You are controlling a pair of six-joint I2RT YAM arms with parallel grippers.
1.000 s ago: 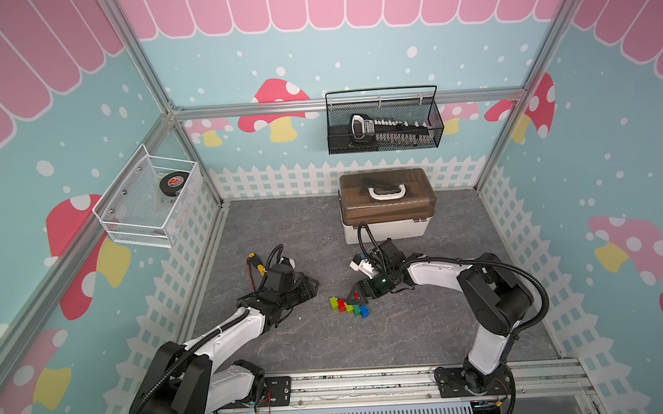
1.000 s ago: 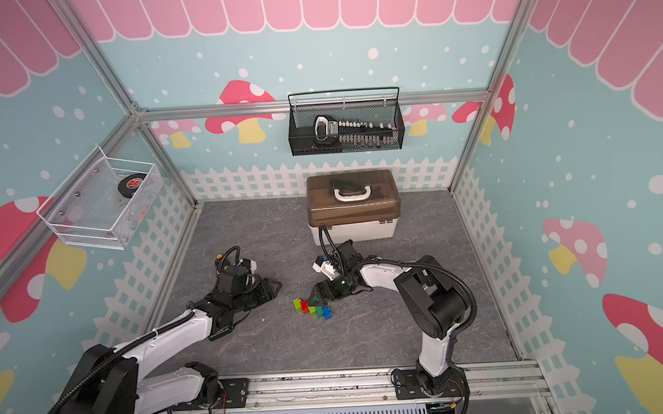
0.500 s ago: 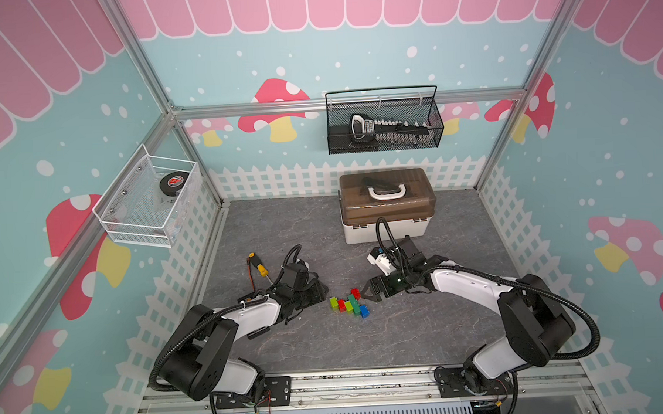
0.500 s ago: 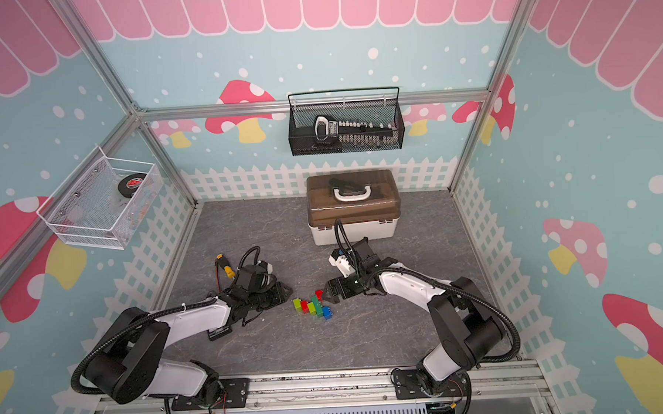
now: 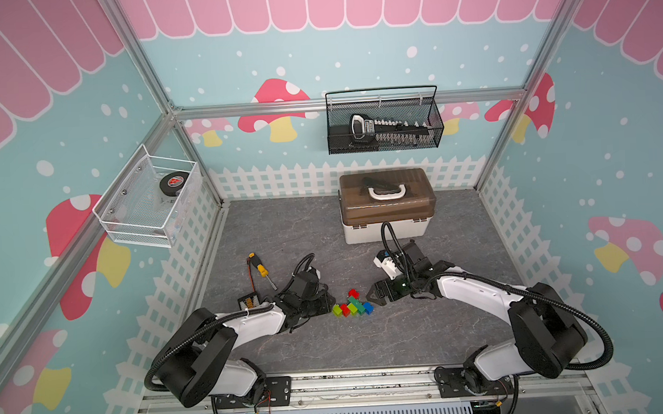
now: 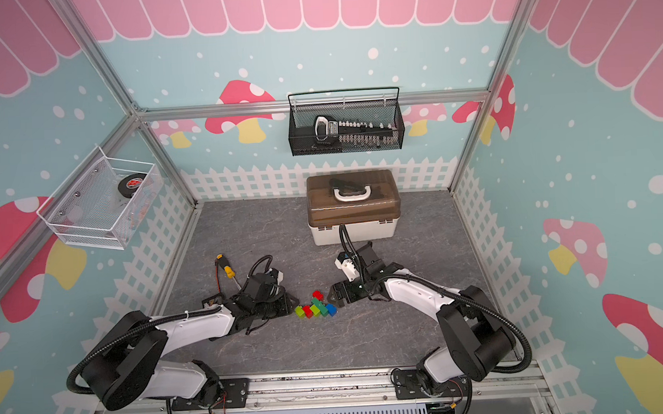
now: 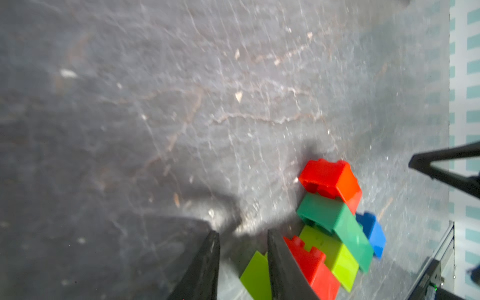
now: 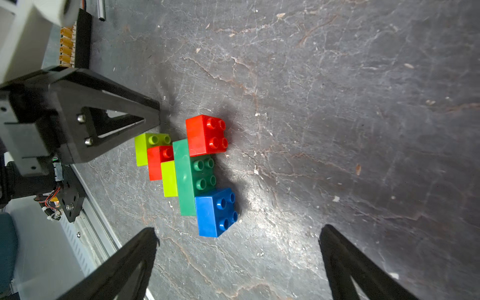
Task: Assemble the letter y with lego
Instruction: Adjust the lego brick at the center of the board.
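The left tool (image 7: 242, 233) stands narrowly parted, the right tool (image 8: 237, 231) spread wide; neither pinches anything. The letter y (image 8: 187, 168) lies flat on the tabletop (image 8: 337, 104) between the 2 tools, all 6 pieces apparently joined. The assembly is still being shifted by the left tool.

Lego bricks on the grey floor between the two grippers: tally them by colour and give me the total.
lime green studded plastic bricks: 2
red studded plastic bricks: 2
blue square studded plastic brick: 1
long dark green studded plastic brick: 1
Total: 6
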